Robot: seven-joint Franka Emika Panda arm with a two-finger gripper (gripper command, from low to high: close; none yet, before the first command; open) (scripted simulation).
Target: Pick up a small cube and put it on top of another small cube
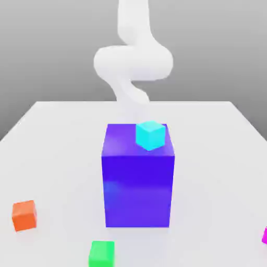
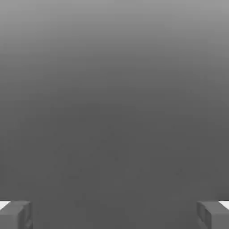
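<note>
On the bench (image 1: pixel 57 125), mid-scene, a big purple block (image 1: pixel 138 182) carries a cyan cube (image 1: pixel 150 135) on its far right corner. The claw (image 2: pixel 114 214) is released, holding nothing. Best approach from above, clearing the block. Orange cube (image 1: pixel 24 215), green cube (image 1: pixel 101 253) lie near left.

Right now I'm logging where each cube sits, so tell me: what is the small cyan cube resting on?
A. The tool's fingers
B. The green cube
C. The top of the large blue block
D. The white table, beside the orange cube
C: in the exterior view the cyan cube sits on the top face of the large blue block, near its far right corner.
</note>
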